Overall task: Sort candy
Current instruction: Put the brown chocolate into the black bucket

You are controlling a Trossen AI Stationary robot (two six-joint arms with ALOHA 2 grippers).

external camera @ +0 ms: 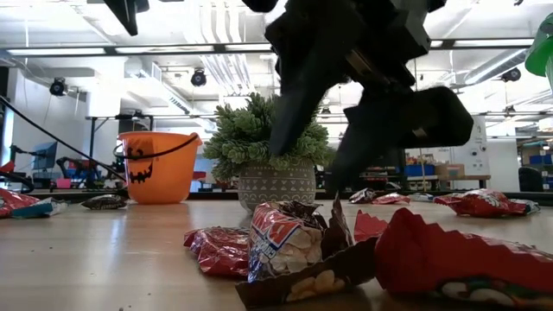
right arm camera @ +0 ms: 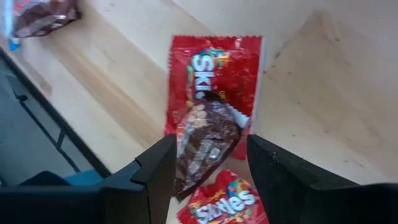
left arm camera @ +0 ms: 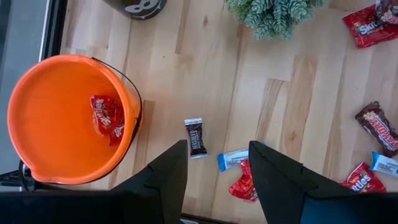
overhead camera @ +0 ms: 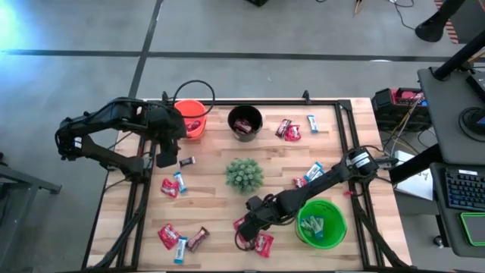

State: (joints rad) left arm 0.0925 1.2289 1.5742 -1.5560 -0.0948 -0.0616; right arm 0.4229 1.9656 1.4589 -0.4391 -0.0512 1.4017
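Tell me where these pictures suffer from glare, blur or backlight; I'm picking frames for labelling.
High view: a bright glare blooms in the top left corner, over the floor. Low view: the nearest candy is soft and out of focus, and the right gripper is a dark backlit shape against the ceiling lights. Left wrist view: even light, with the orange bucket crisp. Right wrist view: the close fingers look blurred.

A robotics lab or workshop. Around the wooden work table point(overhead camera: 265, 152), a grey concrete floor point(overhead camera: 265, 30) carries dark tape lines. Just beside the table stands a desk with a keyboard point(overhead camera: 464, 188). Beyond the table, an open hall shows ceiling strip lights point(external camera: 173, 49), ducts and equipment benches point(external camera: 432, 177).
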